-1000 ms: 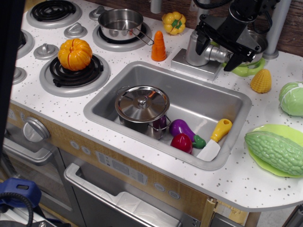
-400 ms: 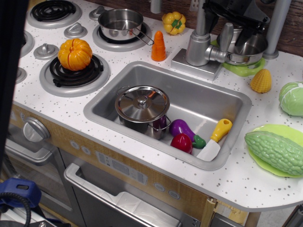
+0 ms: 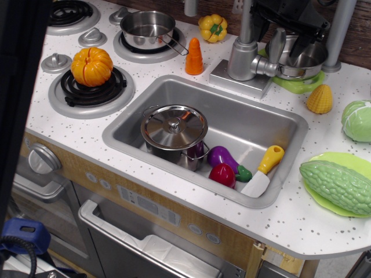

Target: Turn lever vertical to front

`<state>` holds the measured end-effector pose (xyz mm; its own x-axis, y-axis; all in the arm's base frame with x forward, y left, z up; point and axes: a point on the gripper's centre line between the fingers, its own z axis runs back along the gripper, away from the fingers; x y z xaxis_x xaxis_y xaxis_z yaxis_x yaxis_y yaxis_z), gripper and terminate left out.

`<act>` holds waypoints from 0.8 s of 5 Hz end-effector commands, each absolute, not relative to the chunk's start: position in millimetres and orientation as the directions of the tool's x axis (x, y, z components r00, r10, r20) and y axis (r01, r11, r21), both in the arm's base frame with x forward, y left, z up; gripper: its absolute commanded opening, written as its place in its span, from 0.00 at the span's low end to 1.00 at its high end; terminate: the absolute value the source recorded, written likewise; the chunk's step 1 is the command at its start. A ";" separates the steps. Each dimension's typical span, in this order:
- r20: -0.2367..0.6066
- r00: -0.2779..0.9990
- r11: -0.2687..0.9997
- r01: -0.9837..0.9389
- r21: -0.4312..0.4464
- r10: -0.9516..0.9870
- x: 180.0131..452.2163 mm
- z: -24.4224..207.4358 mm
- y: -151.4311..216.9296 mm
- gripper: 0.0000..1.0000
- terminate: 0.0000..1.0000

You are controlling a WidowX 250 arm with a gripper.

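The grey tap body (image 3: pixel 240 57) stands on its square silver base (image 3: pixel 239 79) behind the sink. The lever (image 3: pixel 275 51) juts right from the tap body as a short silver stub, and its end points up. My black gripper (image 3: pixel 283 35) hangs from the top edge just above and behind the lever's upper end. Its jaws are spread, with one dark finger (image 3: pixel 299 48) to the right of the lever. It holds nothing and is partly cut off by the frame.
The sink (image 3: pixel 272 119) holds a lidded pot (image 3: pixel 174 128), an eggplant (image 3: pixel 221 156), a red vegetable and a yellow-handled knife (image 3: pixel 264 169). A silver bowl (image 3: pixel 310 62) sits right of the tap. Carrot (image 3: pixel 195 57), corn (image 3: pixel 320 98), cabbage and gourd (image 3: pixel 339 185) stand around.
My gripper has lifted from low around the lever to above it. The lever's upright end, covered before, now shows. The dark shape at the left edge has widened.
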<state>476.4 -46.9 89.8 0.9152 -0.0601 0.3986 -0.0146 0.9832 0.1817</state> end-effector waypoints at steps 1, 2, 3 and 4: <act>0.469 0.883 0.988 -0.034 0.149 -0.040 491.2 113.7 -41.6 0.00 0.00; 0.462 0.886 0.988 -0.034 0.153 -0.041 492.6 114.3 -44.4 0.00 0.00; 0.439 0.898 0.988 -0.057 0.143 -0.012 486.7 113.6 -49.2 0.00 0.00; 0.388 0.921 0.988 -0.088 0.129 0.031 474.3 110.1 -53.8 0.00 0.00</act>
